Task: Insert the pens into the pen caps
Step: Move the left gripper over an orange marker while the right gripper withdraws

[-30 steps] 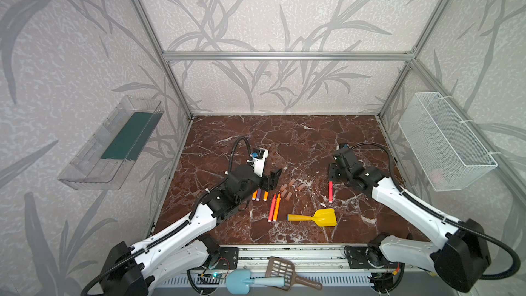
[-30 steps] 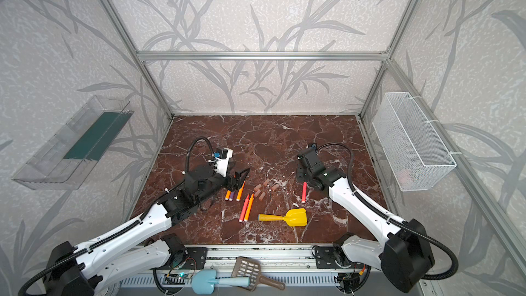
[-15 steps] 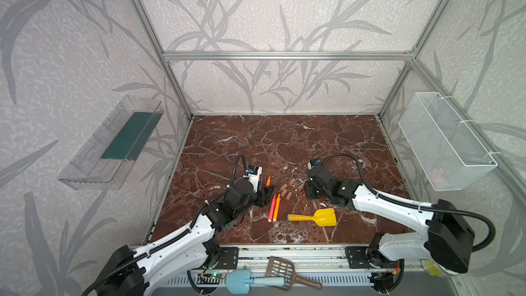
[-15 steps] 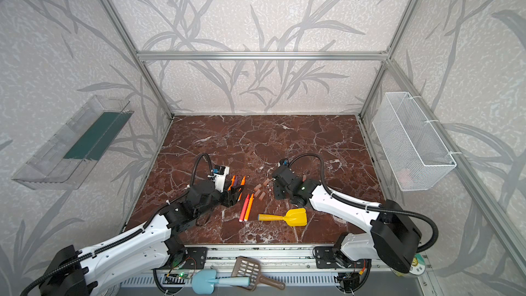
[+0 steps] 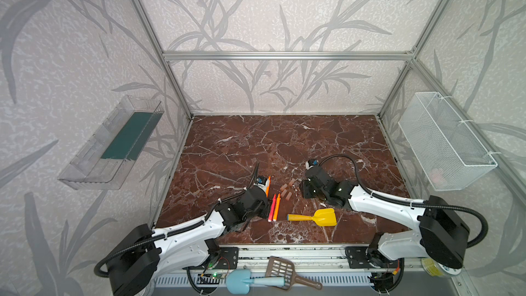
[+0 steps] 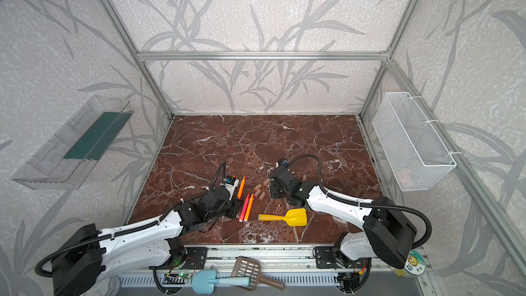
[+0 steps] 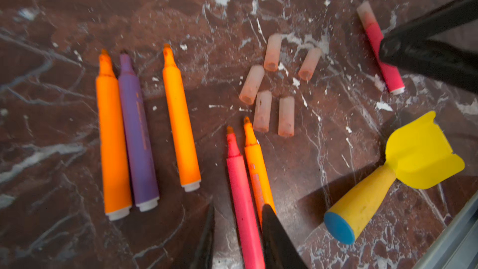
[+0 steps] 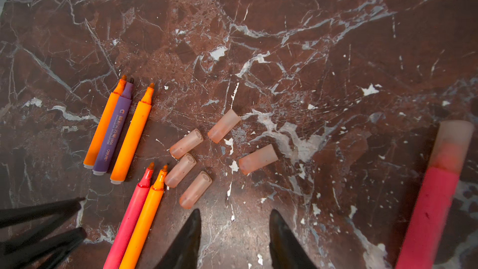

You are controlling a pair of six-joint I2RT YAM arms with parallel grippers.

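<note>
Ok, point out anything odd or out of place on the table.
A yellow shovel lies right by the pens, though it has no part in capping them. One red pen already wears a cap and lies apart from the others. Nothing looks spilled or broken.

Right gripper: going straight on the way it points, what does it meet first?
Likely the nearest cap, lying just ahead of the right gripper, whose jaws stand open; height is unclear, so it might pass above.

White arms (image 5: 185,232), black joints (image 5: 439,230), ribbed black cables (image 5: 343,156)
</note>
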